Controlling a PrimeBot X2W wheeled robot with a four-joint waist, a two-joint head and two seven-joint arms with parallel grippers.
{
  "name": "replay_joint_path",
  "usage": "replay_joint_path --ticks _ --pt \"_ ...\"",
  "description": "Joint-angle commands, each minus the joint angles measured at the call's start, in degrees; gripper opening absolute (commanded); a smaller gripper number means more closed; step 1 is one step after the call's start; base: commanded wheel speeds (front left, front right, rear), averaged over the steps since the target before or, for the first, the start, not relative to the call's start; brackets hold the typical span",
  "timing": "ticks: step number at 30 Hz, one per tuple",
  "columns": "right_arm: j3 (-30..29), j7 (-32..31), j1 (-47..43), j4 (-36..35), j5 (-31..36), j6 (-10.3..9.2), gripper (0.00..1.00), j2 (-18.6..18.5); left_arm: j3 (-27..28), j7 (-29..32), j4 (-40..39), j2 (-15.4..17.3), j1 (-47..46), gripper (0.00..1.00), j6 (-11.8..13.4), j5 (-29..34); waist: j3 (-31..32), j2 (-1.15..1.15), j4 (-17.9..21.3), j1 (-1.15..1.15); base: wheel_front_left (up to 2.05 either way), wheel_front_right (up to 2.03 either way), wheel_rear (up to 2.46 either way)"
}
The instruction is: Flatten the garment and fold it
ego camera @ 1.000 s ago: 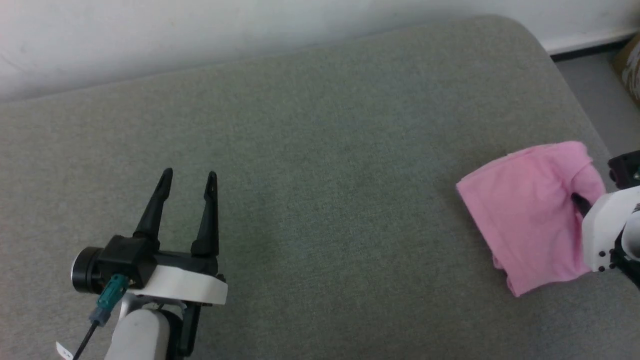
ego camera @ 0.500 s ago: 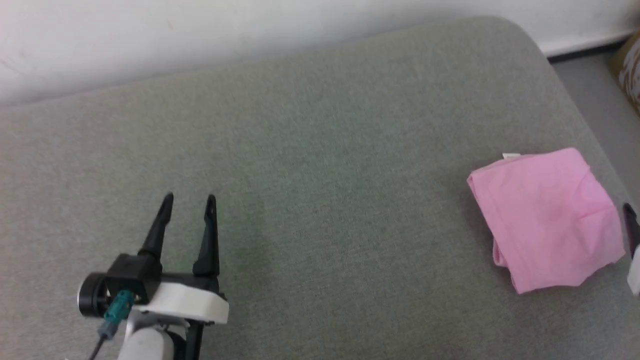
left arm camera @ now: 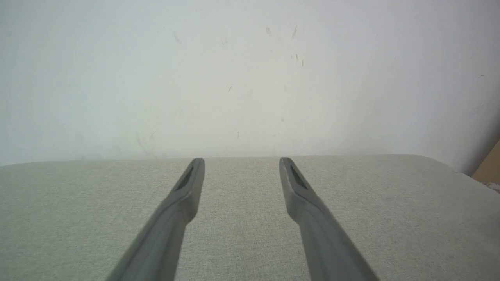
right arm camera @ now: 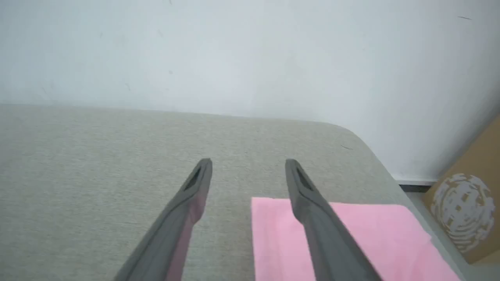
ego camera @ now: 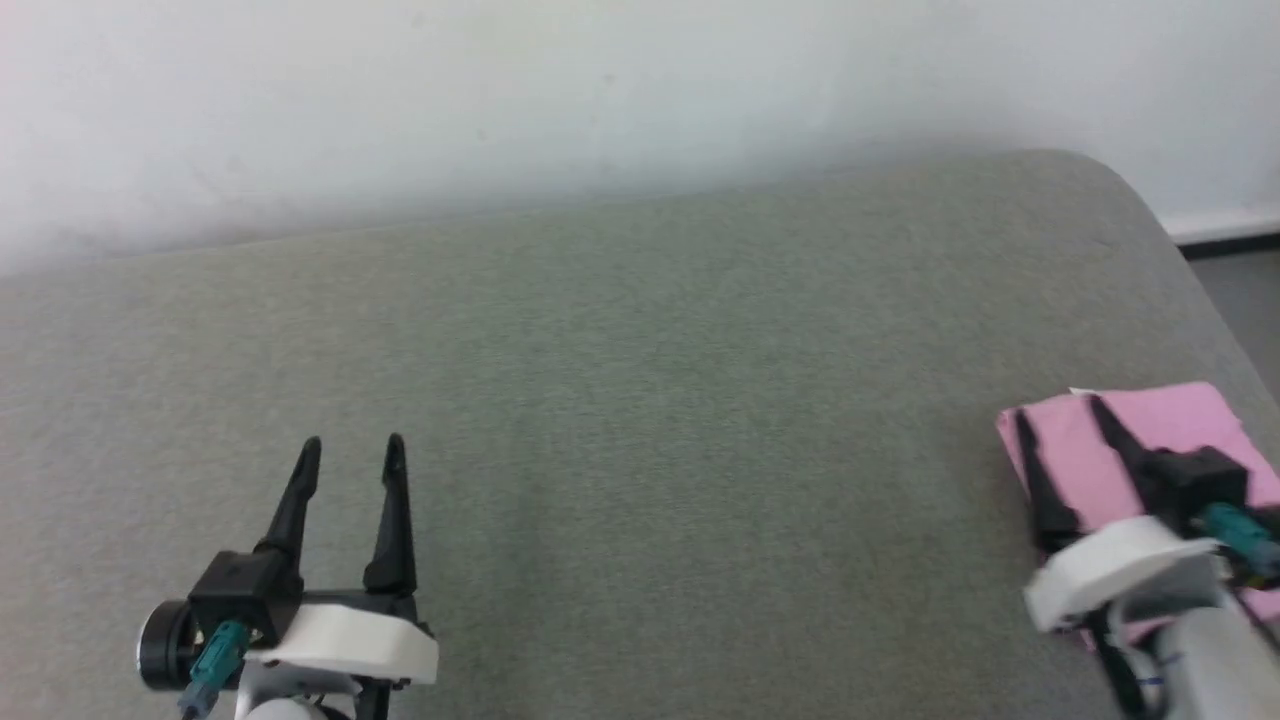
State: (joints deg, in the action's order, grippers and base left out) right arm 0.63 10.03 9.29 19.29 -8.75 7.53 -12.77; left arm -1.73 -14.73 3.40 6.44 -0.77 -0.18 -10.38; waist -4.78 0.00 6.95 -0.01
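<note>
Grey-green cloth is covering the table (ego camera: 640, 330), which is running up against a white wall (ego camera: 600, 100) and rounding off at its far right corner. Past that corner, a strip of floor (ego camera: 1245, 300) is showing in the head view, and a brown box (right arm camera: 465, 203) with a pale printed pattern is standing there in the right wrist view.

The garment (ego camera: 1180, 415) is lying near the table's right edge, folded into a flat pink block with straight sides. A small white label (ego camera: 1080, 391) is peeking out at its far edge. In the right wrist view the garment (right arm camera: 367, 230) is reaching from the middle of the frame towards the lower right.

The right tool (ego camera: 1058, 410) is hanging over the garment's left part with its two fingers spread wide and nothing between them. From its own camera, the right tool (right arm camera: 249, 162) is straddling the garment's left edge: one finger is over bare table, the other over the pink cloth. The fingers are not touching the cloth.

The left tool (ego camera: 350, 445) is sitting over the table's near left, well apart from the garment, its fingers pointing towards the wall. It is also spread and gripping nothing, and the left wrist view is showing the left tool (left arm camera: 242, 162) above bare cloth.
</note>
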Motion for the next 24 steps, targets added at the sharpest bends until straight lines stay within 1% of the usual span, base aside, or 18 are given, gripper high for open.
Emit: replay_joint_path --ticks 1,6,9,12,18,24 --pt "1.2 0.8 -0.5 -1.8 0.5 -0.04 1.00 1.5 0.7 -0.3 0.2 0.0 1.1 1.00 0.4 0.5 1.7 0.00 -3.0 0.01 0.00 0.00 0.00" --pt "3.4 1.3 -1.2 -7.1 1.1 -0.04 1.00 5.5 2.7 -0.3 0.1 0.6 2.1 1.00 0.6 0.7 2.2 0.00 -4.8 0.01 0.00 0.00 0.00" --pt "3.9 1.3 -2.8 -10.1 1.0 -0.04 1.00 6.9 3.7 -0.3 -0.1 1.1 3.2 1.00 0.4 0.7 2.8 0.00 -5.2 0.01 0.00 0.00 0.00" --pt "3.1 0.5 -6.0 -12.9 1.0 -0.04 1.00 8.1 4.3 -0.3 -0.3 1.6 4.5 1.00 -0.1 0.7 3.5 0.00 -5.6 0.01 0.00 0.00 0.00" --pt "1.4 -1.7 -14.3 -17.4 1.1 -0.04 1.00 9.6 4.3 -0.3 0.3 2.9 6.9 1.00 -1.5 1.3 4.8 0.00 -6.2 0.01 0.00 0.00 0.00" --pt "0.9 -2.9 -19.4 -20.8 1.4 -0.04 1.00 9.9 3.7 -0.3 1.2 2.5 9.1 1.00 -1.7 1.6 5.8 0.00 -5.7 0.01 0.00 0.00 0.00"
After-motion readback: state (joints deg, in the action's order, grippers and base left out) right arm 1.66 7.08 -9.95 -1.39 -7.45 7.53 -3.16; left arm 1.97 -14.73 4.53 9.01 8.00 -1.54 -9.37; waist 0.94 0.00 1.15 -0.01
